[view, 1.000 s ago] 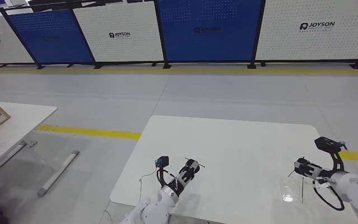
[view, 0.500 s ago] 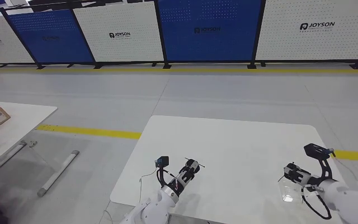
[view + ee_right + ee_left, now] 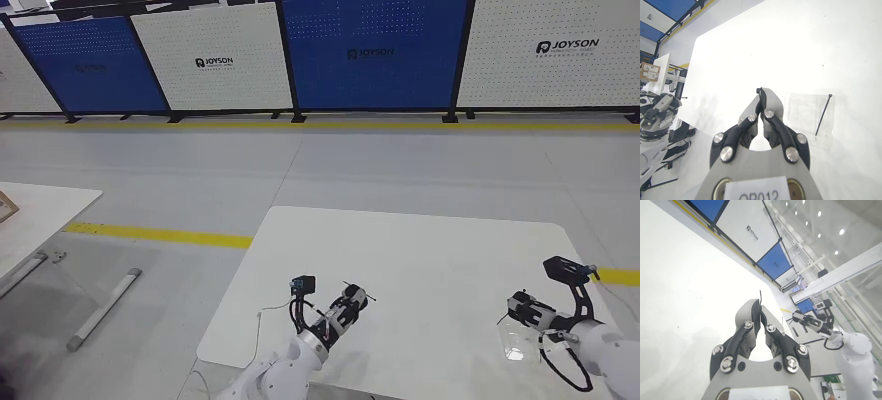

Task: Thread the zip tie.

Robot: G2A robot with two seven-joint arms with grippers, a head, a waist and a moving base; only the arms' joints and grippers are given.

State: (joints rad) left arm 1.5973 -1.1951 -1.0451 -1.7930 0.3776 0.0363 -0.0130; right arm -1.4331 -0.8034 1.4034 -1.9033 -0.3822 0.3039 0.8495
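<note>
Your left claw (image 3: pixel 760 306) clamps a thin black zip tie (image 3: pixel 760 295) tip-out; right claw (image 3: pixel 761 98) clamps a second black tie (image 3: pixel 758 91), head seemingly exposed for threading.

Right claw (image 3: pixel 761 94) pinched shut on zip tie (image 3: pixel 758 90); tie's small black head pokes out just past fingertips. White table (image 3: pixel 772 47) spreads beneath and beyond claw. Clear flat tray (image 3: pixel 806 113) lies on table just beside claw. Second zip tie (image 3: pixel 823 115) lies flat on tray, along side farther from claw, apart from it. Left claw (image 3: pixel 674 103) well apart on opposite side of right claw, near table edge, thin black strip (image 3: pixel 683 98) sticking out from it. Cardboard box (image 3: pixel 649 73) far beyond left claw, on another table.
</note>
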